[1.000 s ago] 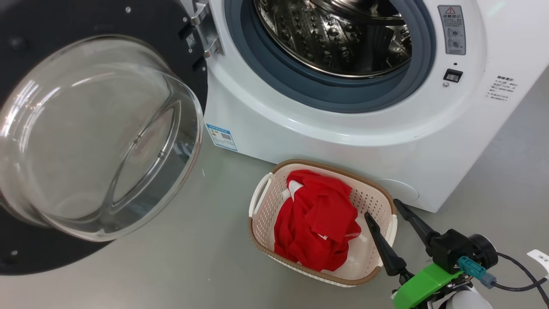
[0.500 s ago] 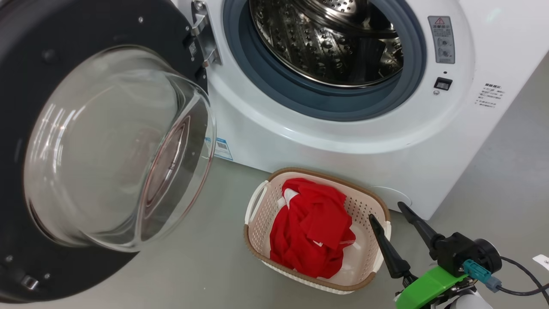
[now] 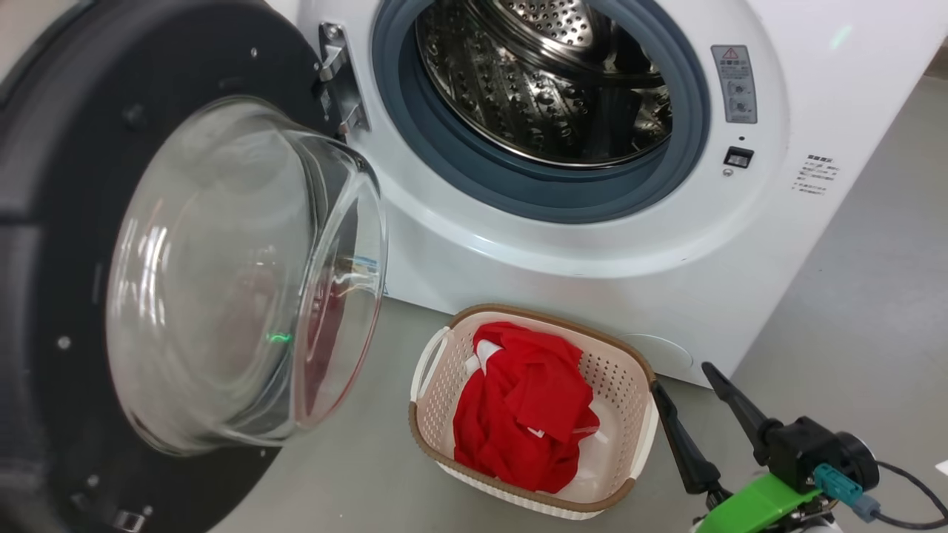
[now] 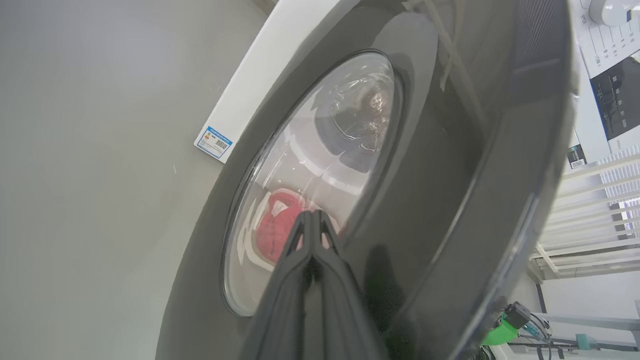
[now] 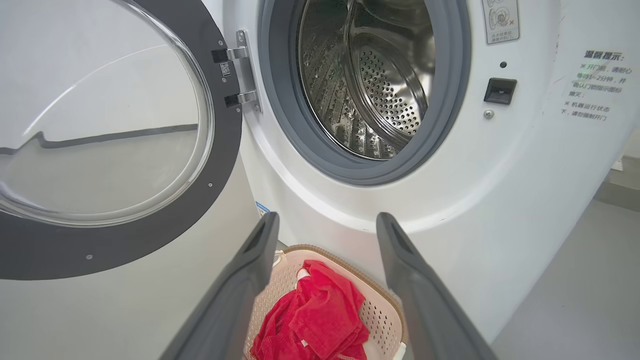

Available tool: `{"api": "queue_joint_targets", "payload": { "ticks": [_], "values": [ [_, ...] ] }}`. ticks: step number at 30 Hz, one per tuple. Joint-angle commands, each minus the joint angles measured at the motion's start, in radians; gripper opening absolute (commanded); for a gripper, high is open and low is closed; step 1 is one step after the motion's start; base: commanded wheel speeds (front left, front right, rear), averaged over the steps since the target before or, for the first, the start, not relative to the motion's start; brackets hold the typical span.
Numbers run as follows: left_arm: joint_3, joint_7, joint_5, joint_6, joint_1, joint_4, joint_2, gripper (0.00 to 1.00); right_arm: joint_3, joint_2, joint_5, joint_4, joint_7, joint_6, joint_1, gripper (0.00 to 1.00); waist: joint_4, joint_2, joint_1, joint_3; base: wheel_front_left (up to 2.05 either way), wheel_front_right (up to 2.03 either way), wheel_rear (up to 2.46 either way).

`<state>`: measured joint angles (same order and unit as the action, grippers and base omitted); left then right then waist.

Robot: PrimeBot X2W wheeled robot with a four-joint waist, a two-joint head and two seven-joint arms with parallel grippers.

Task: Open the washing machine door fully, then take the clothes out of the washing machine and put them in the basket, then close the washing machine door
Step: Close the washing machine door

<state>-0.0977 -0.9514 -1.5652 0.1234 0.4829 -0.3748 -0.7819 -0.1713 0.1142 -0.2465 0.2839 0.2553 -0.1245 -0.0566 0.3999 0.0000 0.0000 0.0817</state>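
The washing machine door [image 3: 44,222] stands partly open at the left of the head view, its glass bowl [image 3: 222,281] facing the washing machine [image 3: 563,259]. The steel drum [image 3: 533,89] looks bare. The red clothes [image 3: 518,414] lie in the basket [image 3: 618,370] on the floor before the machine. My right gripper [image 3: 681,376] is open just right of the basket; in the right wrist view this gripper [image 5: 325,222] hangs above the clothes [image 5: 315,320]. My left gripper [image 4: 312,215] is shut with nothing in it, its tips at the door's outer face [image 4: 440,200].
Grey floor [image 3: 852,296] spreads to the right of the machine. A black cable [image 3: 903,488] trails behind my right wrist. The door hinge [image 5: 240,75] sits at the opening's left edge. Window blinds [image 4: 590,210] show beyond the door in the left wrist view.
The door has swung in towards the machine, its glass bowl now turned more side-on. The head camera has also shifted, sliding the machine and basket left in the picture.
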Motion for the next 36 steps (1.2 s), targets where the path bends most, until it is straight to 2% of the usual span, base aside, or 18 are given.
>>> {"api": "queue_joint_targets", "payload": {
  "ticks": [1,11,36],
  "values": [
    [-0.035,-0.016,-0.009,0.007,0.007,0.043,-0.051,0.0,-0.014,-0.002,-0.006,-0.028,0.006,-0.006,0.003,1.0,-0.005,0.0,0.0,-0.005,0.0,0.0,0.0],
    [-0.015,-0.05,-0.013,0.007,-0.035,0.191,-0.033,0.0,0.007,-0.015,-0.006,-0.037,0.006,-0.006,0.024,1.0,-0.034,0.0,0.0,-0.022,0.0,0.0,0.0],
    [0.021,-0.048,0.004,0.007,-0.072,0.38,0.016,0.0,0.036,-0.033,-0.003,-0.047,0.006,-0.006,0.037,1.0,-0.102,0.0,0.0,-0.036,0.0,0.0,0.0]
  ]
}}
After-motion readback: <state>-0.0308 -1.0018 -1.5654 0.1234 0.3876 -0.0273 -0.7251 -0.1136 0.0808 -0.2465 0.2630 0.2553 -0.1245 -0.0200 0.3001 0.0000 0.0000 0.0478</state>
